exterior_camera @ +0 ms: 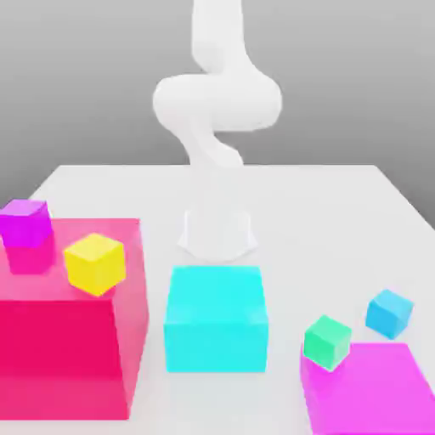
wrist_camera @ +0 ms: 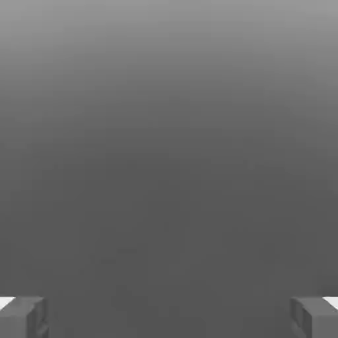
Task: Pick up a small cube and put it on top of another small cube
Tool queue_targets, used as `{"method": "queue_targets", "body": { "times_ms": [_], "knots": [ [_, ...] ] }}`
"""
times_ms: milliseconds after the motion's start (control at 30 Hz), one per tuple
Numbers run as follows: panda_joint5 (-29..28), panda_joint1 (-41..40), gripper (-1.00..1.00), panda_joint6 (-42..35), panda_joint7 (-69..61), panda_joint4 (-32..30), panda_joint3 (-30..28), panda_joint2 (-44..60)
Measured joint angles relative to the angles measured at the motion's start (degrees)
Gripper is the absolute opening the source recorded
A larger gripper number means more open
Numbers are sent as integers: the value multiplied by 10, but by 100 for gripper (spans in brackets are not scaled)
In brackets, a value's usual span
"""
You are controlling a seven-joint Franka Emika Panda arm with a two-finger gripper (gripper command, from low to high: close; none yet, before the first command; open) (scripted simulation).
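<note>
You have bare white table [exterior_camera: 340,204] across the far half, around the arm's base [exterior_camera: 217,234]; the near edge is crowded. At the near corner on the exterior view's left stands a big pink block [exterior_camera: 68,348] carrying a purple cube [exterior_camera: 25,223] and a yellow cube [exterior_camera: 95,263]. A large cyan block [exterior_camera: 217,319] sits mid-edge. Your small cube [exterior_camera: 390,313], plain sky-blue, rests on the table near the right-hand edge, just beyond a flat magenta block [exterior_camera: 374,395] whose far corner holds a small green cube [exterior_camera: 328,341]. Your gripper [wrist_camera: 169,317] is spread wide, fingertips [wrist_camera: 23,317] far apart with nothing between.
</note>
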Motion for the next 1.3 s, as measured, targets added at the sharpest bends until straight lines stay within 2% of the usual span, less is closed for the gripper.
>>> {"method": "queue_targets", "body": {
  "times_ms": [400, 667, 767, 900, 933, 1167, 1300],
  "knots": [
    [-6, 93, 0, 138, 32, -111, 140, 250],
    [-58, 176, 0, 228, 88, -183, 215, 420],
    [-104, 208, 0, 266, 126, -195, 204, 486],
    [-196, 265, 0, 326, 195, -180, 129, 570],
    [-214, 282, -100, 341, 209, -176, 108, 589],
    [-219, 286, -100, 344, 214, -175, 103, 593],
    [-137, 243, -100, 293, 151, -191, 165, 523]
  ]
}}
